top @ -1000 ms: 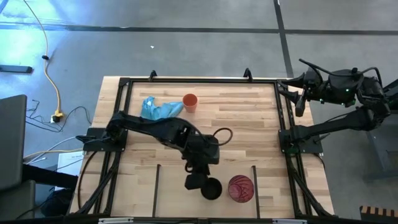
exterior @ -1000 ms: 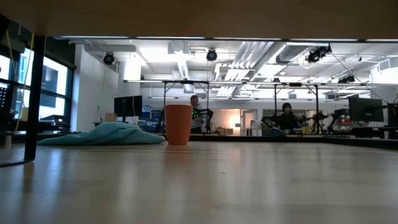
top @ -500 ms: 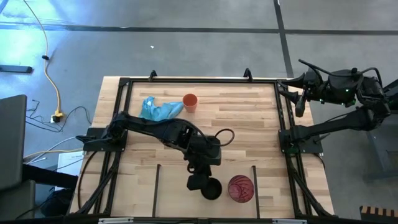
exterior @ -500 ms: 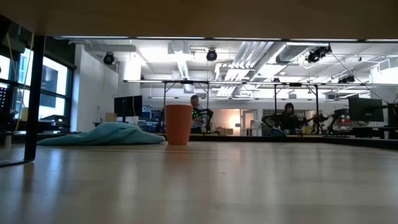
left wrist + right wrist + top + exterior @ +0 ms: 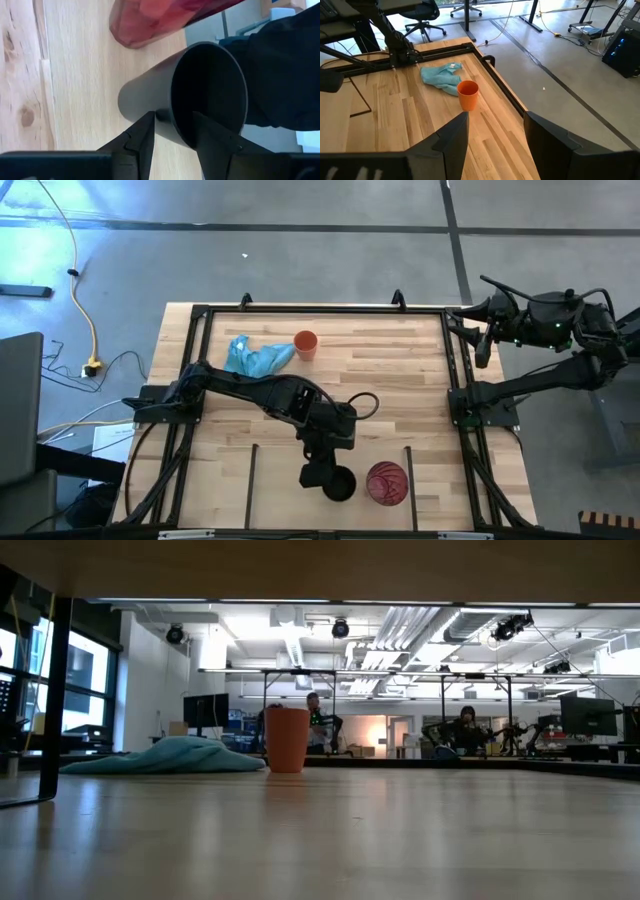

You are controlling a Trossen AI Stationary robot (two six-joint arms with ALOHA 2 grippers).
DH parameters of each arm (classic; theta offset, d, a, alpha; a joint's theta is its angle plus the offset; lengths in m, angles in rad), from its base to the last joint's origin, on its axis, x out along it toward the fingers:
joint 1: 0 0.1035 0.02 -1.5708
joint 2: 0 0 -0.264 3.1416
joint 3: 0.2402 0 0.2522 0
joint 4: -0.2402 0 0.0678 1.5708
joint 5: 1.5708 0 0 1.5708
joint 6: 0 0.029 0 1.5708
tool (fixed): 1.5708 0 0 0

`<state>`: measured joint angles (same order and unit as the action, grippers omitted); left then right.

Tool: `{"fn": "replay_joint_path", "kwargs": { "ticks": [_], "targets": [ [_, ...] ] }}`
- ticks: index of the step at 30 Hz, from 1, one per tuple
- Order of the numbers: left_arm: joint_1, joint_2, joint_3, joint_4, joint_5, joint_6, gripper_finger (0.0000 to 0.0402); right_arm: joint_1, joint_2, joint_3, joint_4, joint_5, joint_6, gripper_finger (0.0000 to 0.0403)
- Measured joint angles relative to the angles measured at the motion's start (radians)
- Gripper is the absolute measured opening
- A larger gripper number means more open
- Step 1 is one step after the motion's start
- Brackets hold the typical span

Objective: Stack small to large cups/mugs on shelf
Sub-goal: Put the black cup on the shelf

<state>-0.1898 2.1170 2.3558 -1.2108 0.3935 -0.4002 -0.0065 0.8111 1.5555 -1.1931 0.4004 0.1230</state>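
A light-blue cloth [image 5: 256, 356] lies crumpled near the far-left corner of my table [image 5: 400, 390]; in the low view the cloth [image 5: 165, 754] forms a low mound on the wood. A black frame [image 5: 320, 310] borders the tabletop. On the grey floor [image 5: 300, 250] to my left, a yellow cable [image 5: 78, 290] runs to a small yellow plug block [image 5: 93, 366]. The right wrist view shows an office chair [image 5: 422, 15] beyond the table. In the room behind, two seated people [image 5: 314, 720] [image 5: 462, 726] appear at distant workbenches beneath ceiling ducts [image 5: 400, 635].
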Motion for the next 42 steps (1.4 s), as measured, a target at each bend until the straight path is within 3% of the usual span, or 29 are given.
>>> {"fn": "replay_joint_path", "kwargs": {
  "ticks": [42],
  "targets": [
    [0.000, -0.011, 0.000, -0.017, 0.044, 0.001, 0.0118, 0.000, 0.000, 0.000, 0.000, 0.000, 0.000, 0.0184]
  ]
}}
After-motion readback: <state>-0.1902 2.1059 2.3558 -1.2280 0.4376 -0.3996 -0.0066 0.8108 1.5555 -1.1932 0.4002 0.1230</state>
